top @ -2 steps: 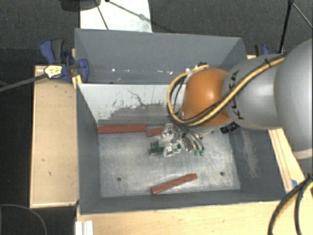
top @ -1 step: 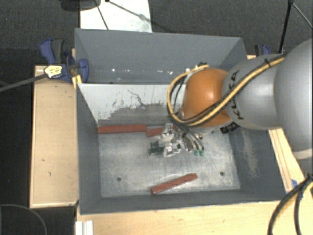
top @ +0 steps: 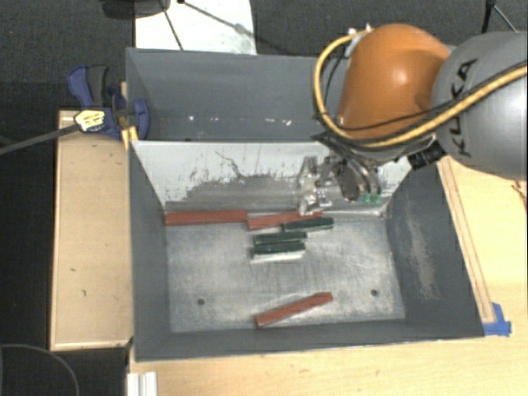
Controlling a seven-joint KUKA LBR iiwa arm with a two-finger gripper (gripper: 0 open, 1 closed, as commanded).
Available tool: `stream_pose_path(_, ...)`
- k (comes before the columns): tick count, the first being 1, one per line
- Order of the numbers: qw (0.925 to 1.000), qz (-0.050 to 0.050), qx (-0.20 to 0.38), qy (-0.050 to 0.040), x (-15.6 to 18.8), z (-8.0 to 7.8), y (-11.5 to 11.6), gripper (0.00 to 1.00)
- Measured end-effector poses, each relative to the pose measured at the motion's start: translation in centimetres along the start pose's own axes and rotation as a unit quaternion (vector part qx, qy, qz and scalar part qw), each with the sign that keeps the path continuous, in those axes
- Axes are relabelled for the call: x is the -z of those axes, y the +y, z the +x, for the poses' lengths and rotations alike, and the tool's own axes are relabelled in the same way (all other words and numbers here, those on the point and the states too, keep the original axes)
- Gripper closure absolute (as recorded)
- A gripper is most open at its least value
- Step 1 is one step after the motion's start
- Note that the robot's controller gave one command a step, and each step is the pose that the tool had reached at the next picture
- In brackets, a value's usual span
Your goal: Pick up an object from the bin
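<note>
In a grey metal bin [top: 153, 262], starting at 10 o'clock of the floor: a long reddish-brown flat stick [top: 206, 217], lying level along the foot of the back wall. Just right of it, end close to end, a shorter reddish-brown flat stick [top: 272, 219]. Toward 12 o'clock, near the centre, a small cluster lying roughly parallel: a dark green flat stick [top: 312, 223] against the shorter brown one's right end, two more dark green flat sticks [top: 280, 239] just below, and a pale whitish flat stick [top: 276, 256] lowest. At 6 o'clock, well apart from the rest, a lone reddish-brown flat stick [top: 294, 308], tilted with its right end higher. At 1 o'clock, hanging low by the back wall, the gripper [top: 328, 195], just above the right end of the first dark green flat stick and near the shorter brown one. Open or closed: cannot tell. Farther right, at 2 o'clock, the arm's orange cover [top: 388, 73], looped by a yellow cable [top: 326, 73].
</note>
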State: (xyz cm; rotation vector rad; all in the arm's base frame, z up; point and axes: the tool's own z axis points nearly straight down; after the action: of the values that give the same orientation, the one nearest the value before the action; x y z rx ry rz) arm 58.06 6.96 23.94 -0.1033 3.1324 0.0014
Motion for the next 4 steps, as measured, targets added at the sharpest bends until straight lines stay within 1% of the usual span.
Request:
stream_pose_path(1,1.0,0.0,0.0,0.0026,-0.2,0.1,0.0,1.0)
stream_pose_path(2,0.9999,0.0,0.015,0.0039,-9.9,0.4,0.7,0.0)
stream_pose_path(3,0.9999,0.0,0.014,0.0024,-9.8,0.3,0.7,0.0)
stream_pose_path(4,0.9961,-0.001,-0.088,0.0,-16.0,-0.9,0.4,1.0)
